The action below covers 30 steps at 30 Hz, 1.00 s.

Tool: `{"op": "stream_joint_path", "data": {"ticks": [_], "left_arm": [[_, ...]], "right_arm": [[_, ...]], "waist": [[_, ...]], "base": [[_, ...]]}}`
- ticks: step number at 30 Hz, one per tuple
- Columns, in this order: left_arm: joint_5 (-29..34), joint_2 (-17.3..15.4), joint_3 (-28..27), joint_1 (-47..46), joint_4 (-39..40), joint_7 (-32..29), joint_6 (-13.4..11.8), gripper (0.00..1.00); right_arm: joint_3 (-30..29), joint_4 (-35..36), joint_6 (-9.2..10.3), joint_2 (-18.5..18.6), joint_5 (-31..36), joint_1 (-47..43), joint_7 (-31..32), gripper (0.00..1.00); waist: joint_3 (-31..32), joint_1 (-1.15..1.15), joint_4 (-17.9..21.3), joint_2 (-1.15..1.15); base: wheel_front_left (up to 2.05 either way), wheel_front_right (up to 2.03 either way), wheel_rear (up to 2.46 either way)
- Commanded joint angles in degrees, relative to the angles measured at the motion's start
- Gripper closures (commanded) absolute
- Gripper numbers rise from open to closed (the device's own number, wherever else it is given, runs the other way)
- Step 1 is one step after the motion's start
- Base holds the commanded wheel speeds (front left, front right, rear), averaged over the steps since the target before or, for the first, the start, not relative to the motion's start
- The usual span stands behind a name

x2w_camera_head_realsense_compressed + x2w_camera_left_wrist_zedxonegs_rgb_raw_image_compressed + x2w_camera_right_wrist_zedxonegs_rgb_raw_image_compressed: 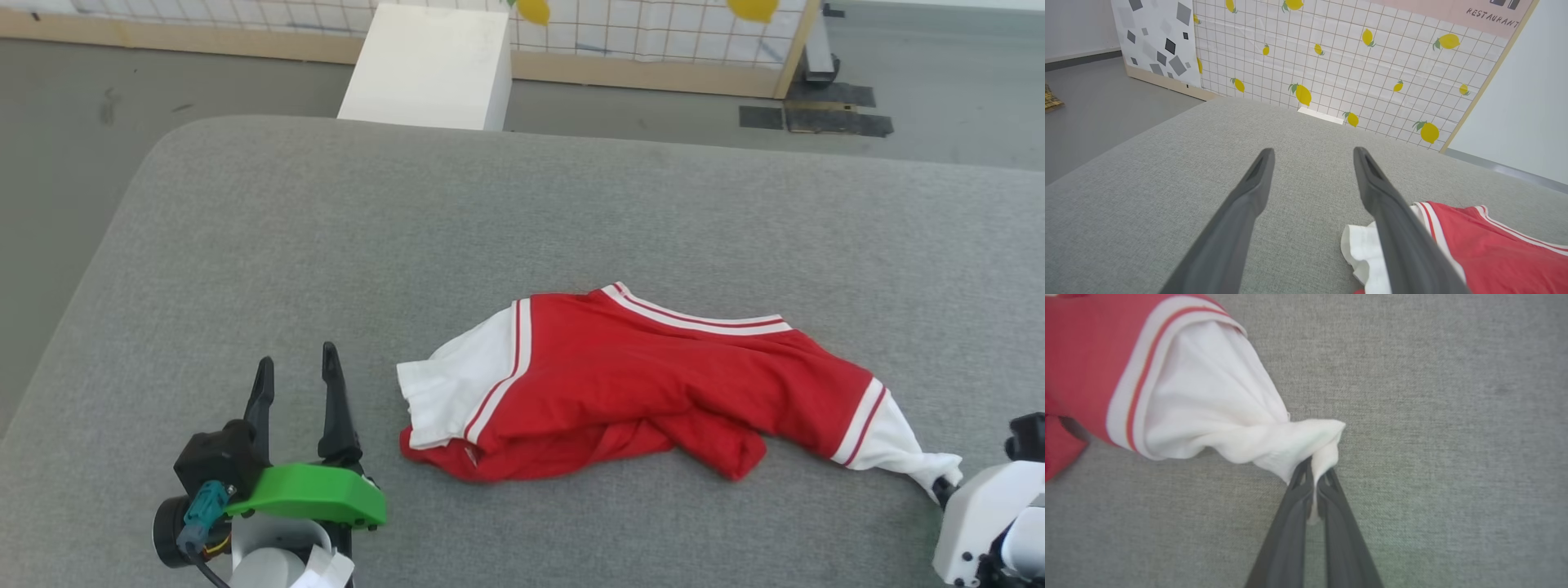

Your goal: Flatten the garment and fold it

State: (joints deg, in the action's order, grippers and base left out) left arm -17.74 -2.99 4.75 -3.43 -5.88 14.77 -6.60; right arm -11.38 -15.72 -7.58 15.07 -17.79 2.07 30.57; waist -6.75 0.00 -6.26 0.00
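Pinching garment [653, 376] sleeve w/ right gripper [1314, 475]; left gripper [295, 367] open

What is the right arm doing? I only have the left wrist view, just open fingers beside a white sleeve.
Observer: The right gripper is shut on the garment's other white sleeve, pinching its cuff edge.
Operator: Is the shirt lying flat?
Observer: No. In the head view its red body is bunched, with the lower part folded over itself.
Operator: Is my left gripper touching the cloth?
Observer: No. The left gripper is open, above the grey surface, with a gap between it and the near white sleeve.
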Motion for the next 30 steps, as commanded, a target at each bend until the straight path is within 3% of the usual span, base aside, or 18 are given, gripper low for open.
{"op": "stream_joint_path", "data": {"ticks": [1,9,15,19,30], "left_arm": [[-0.85,0.11,-0.14,0.49,-0.54,0.23,0.35,0.00],[-2.13,0.11,0.64,1.05,-2.68,0.19,1.03,0.00],[-4.94,0.11,2.12,-0.64,-5.64,-4.14,1.83,0.00],[-5.72,-0.45,2.98,-5.43,-7.88,-12.61,0.78,0.00],[-2.37,-5.29,8.99,-24.09,-18.91,-50.24,-4.39,0.00]], "right_arm": [[0.07,-0.01,0.09,-0.81,0.33,-0.39,-1.07,0.00],[-9.74,5.04,0.09,-6.39,-1.30,-2.17,-9.02,0.00],[-14.32,10.93,0.09,-7.94,-1.16,-4.74,-9.10,0.00],[-15.85,14.95,0.09,-8.34,-0.55,-5.00,-7.71,0.00],[-13.76,19.79,0.09,-8.49,-0.69,-3.27,-5.06,0.00]], "waist": [[0.53,0.00,0.64,0.00],[2.26,0.00,1.28,0.00],[3.18,0.00,1.54,0.00],[2.75,0.00,1.89,0.00],[-2.08,0.00,4.29,0.00]], "base": [[0.00,0.00,0.00],[0.00,0.00,0.00],[0.00,0.00,0.00],[0.00,0.00,0.00],[0.00,0.00,0.00]]}}
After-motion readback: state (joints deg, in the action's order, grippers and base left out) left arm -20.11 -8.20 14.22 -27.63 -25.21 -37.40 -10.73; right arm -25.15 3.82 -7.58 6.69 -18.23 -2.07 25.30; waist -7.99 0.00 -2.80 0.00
